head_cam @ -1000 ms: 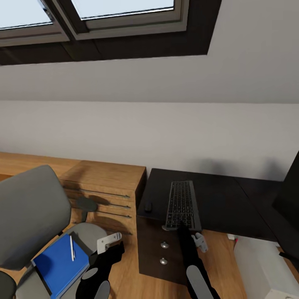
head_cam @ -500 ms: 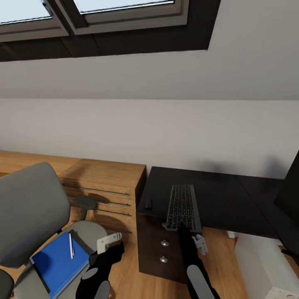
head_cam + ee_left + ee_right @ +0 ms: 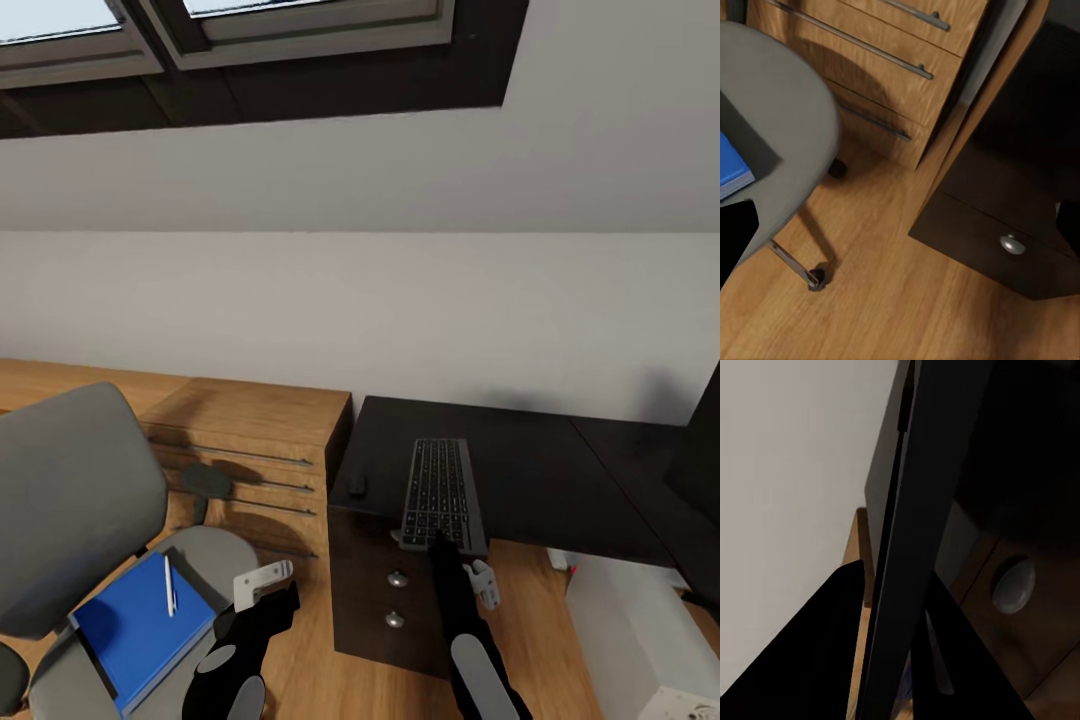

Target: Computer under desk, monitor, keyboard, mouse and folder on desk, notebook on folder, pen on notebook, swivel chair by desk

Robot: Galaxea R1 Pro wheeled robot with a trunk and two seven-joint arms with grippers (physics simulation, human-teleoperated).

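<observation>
The slim keyboard [image 3: 440,490] lies lengthwise on the black desk [image 3: 540,465], its near end hanging over the front edge. My right gripper [image 3: 438,547] is shut on that near end; in the right wrist view the keyboard's [image 3: 907,540] thin edge runs between the black fingers [image 3: 810,660]. The small dark mouse [image 3: 357,487] sits left of the keyboard. The monitor [image 3: 702,450] stands at the far right, and the white computer [image 3: 640,640] is on the floor below it. The blue folder [image 3: 140,625] with the white pen [image 3: 170,585] on it lies on the swivel chair [image 3: 70,500]. The notebook is hidden. My left gripper [image 3: 265,590] hangs open beside the seat.
The desk's black drawer unit [image 3: 395,600] stands straight ahead, its knob [image 3: 1012,244] close by. Wooden drawers [image 3: 250,440] line the wall behind the chair. A chrome chair leg with a castor [image 3: 816,279] reaches over the wood floor. The sloped ceiling with a skylight [image 3: 250,30] hangs overhead.
The keyboard has slid a little toward the desk's front edge with my right gripper on it. The whole view has tilted slightly. The left arm has not moved.
</observation>
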